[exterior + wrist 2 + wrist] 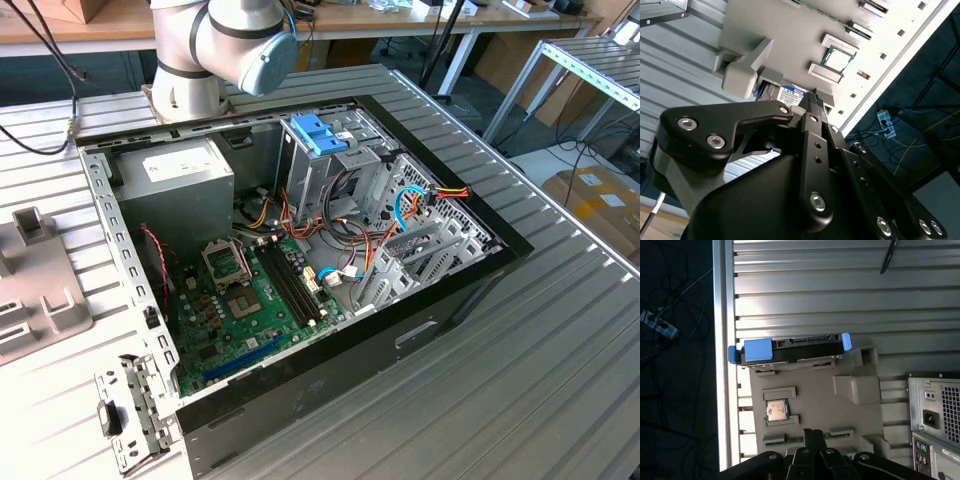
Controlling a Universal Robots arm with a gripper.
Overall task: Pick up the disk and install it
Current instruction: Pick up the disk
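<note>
Flat rectangular grey-metal disk (795, 352) framed by a light-blue plastic carrier rail, standing on its long edge in a slot at the far end of a moulded grey plastic fixture tray (815, 400). Out ahead of the pincer (813, 432) and well apart from it.

In the second wrist view, white-and-blue label of the disk (792, 93) just past the black ribbed fingertips (813, 105). Pincer narrow in both wrist views, tips pressed together, gripping nothing.

Between pincer and disk, a small square silver processor chip (776, 410) lying flat in its own pocket of the tray. Beneath tray and disk, a ribbed aluminium tabletop (815, 290), reaching on beyond the disk. Off to one side of the pincer, the rear panel of a grey metal computer case (935, 410) resting on the same tabletop.

In the exterior view, that case (400, 340) lying open:
- green motherboard (250, 300) and big grey power-supply box (175, 175) inside
- short bright-blue plastic latch (320, 132) on the drive cage
- white-and-grey robot arm (215, 45) at the case's far side
</note>
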